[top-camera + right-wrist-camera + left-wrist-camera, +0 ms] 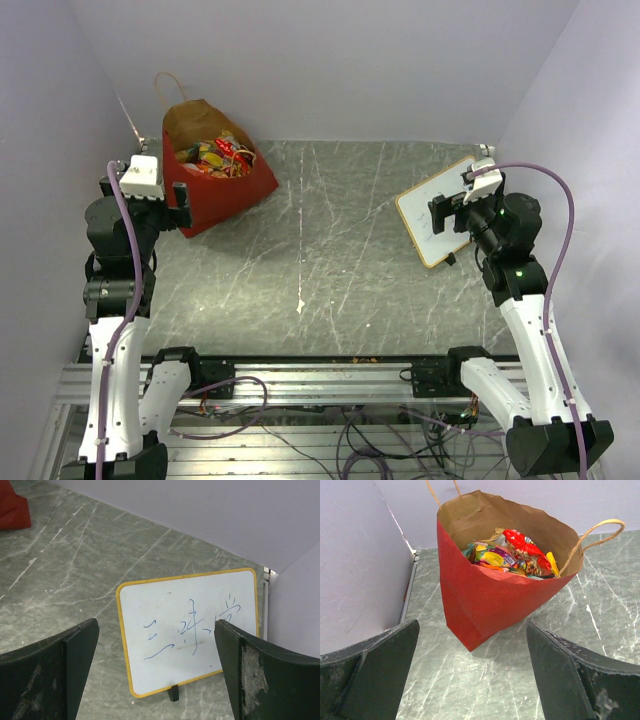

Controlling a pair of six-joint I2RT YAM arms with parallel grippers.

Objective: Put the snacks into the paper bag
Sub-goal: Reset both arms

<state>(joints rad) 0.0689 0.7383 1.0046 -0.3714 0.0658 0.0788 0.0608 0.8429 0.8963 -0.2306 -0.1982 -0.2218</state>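
The red paper bag (215,185) stands at the far left of the table, mouth open, with several snacks (215,157) inside. In the left wrist view the paper bag (490,597) shows its brown inside, loop handles and the snacks (512,555), red, teal and multicolour packets. My left gripper (178,212) is open and empty, just in front of the bag; in its wrist view the gripper (472,680) hovers over bare table. My right gripper (442,213) is open and empty at the right; in its wrist view the gripper (157,675) is in front of the white board.
A white board with an orange edge (440,210) is at the right, blue writing on it (192,630). Walls close the left, far and right sides. The grey marble table (330,250) spreads between the bag and the board.
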